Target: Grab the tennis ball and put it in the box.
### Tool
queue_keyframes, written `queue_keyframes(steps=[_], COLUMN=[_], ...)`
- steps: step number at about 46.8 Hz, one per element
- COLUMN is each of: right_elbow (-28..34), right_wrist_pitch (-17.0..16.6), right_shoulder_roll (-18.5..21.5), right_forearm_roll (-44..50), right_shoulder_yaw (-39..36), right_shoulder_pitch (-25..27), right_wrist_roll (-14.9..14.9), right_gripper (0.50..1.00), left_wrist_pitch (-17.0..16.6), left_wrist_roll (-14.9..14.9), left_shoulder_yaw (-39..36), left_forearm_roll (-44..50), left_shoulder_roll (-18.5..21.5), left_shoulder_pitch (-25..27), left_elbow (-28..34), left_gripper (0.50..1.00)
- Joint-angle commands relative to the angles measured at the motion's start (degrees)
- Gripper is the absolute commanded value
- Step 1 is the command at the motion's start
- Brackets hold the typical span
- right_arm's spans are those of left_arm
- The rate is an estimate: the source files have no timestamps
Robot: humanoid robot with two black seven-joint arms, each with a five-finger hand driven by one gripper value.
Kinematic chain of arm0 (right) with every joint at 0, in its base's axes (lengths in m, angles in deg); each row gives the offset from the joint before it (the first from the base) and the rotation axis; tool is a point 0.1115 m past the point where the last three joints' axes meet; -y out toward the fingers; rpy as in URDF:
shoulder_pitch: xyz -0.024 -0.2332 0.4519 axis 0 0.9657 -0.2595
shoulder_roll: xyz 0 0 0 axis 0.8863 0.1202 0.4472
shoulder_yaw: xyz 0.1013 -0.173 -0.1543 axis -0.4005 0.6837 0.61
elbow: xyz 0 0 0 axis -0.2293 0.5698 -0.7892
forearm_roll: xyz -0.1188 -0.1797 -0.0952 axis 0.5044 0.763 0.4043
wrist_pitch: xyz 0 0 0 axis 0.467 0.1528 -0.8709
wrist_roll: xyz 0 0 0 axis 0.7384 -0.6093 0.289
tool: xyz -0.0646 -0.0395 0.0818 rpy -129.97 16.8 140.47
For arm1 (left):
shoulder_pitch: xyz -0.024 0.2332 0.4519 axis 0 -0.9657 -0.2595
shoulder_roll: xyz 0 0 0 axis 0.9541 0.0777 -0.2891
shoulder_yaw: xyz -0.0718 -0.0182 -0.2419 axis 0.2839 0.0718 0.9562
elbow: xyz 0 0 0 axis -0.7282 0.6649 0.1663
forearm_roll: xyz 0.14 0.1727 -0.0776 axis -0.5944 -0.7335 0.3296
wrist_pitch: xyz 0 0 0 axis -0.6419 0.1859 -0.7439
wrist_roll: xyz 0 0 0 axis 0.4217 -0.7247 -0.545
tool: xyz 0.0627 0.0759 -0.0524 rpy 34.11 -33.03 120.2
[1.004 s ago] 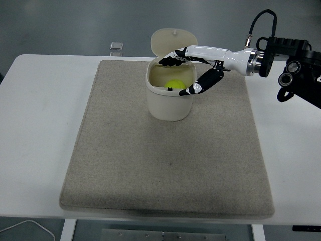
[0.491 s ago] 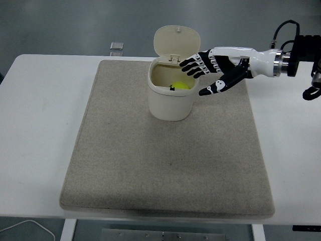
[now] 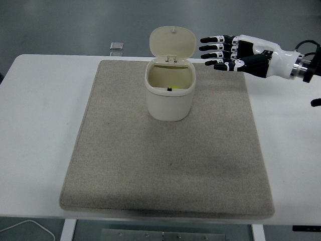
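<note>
A cream box (image 3: 170,103) with its hinged lid (image 3: 172,43) standing open sits on the mat's far half. Only a sliver of the yellow-green tennis ball (image 3: 176,86) shows low inside it, behind the front wall. My right hand (image 3: 216,50) hovers to the right of the box and above it, apart from the rim, its fingers (image 3: 209,39) spread flat and pointing left with nothing in them. The left arm is out of view.
A beige mat (image 3: 165,165) covers most of the white table (image 3: 40,125). A small grey block (image 3: 116,46) lies at the table's far edge, left of the box. A white cable (image 3: 30,227) curls below the table's near left edge.
The right hand has pulled back from the box's opening, moving right and up, with its fingers stretched out. The ball stays in the box and shows less than before.
</note>
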Motion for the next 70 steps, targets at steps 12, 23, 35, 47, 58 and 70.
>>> queue_keyframes(steps=[12, 23, 35, 47, 58, 70], right_elbow=[4.27, 5.94, 6.03, 6.12, 7.09, 7.97], right_wrist_pitch=[5.75, 17.26, 25.36, 25.8, 26.41, 25.62], right_shoulder_roll=[0.89, 2.82, 5.72, 5.9, 5.99, 7.39], right_forearm_roll=[-8.1, -16.71, -23.39, -34.64, -33.95, -27.36], right_shoulder_yaw=[0.01, -0.78, -3.07, -3.07, -2.54, -2.89], right_shoulder_pitch=[2.69, 3.93, 5.51, 5.6, 6.83, 7.97], right_wrist_roll=[0.18, 3.08, 3.35, 4.93, 4.31, 4.14], right_gripper=[0.893, 0.893, 0.893, 0.897, 0.915, 0.93], left_wrist_pitch=[-0.01, -0.01, 0.08, -0.01, -0.01, -0.01], left_wrist_roll=[0.0, 0.0, 0.0, 0.0, 0.0, 0.0], left_shoulder_yaw=[0.0, 0.0, 0.0, 0.0, 0.0, 0.0], left_forearm_roll=[-0.04, -0.04, 0.05, -0.04, 0.05, -0.04], left_shoulder_roll=[0.0, 0.0, 0.0, 0.0, 0.0, 0.0], left_shoulder_pitch=[0.0, 0.0, 0.0, 0.0, 0.0, 0.0], left_elbow=[0.0, 0.0, 0.0, 0.0, 0.0, 0.0], left_gripper=[0.992, 0.992, 0.992, 0.99, 0.992, 0.992])
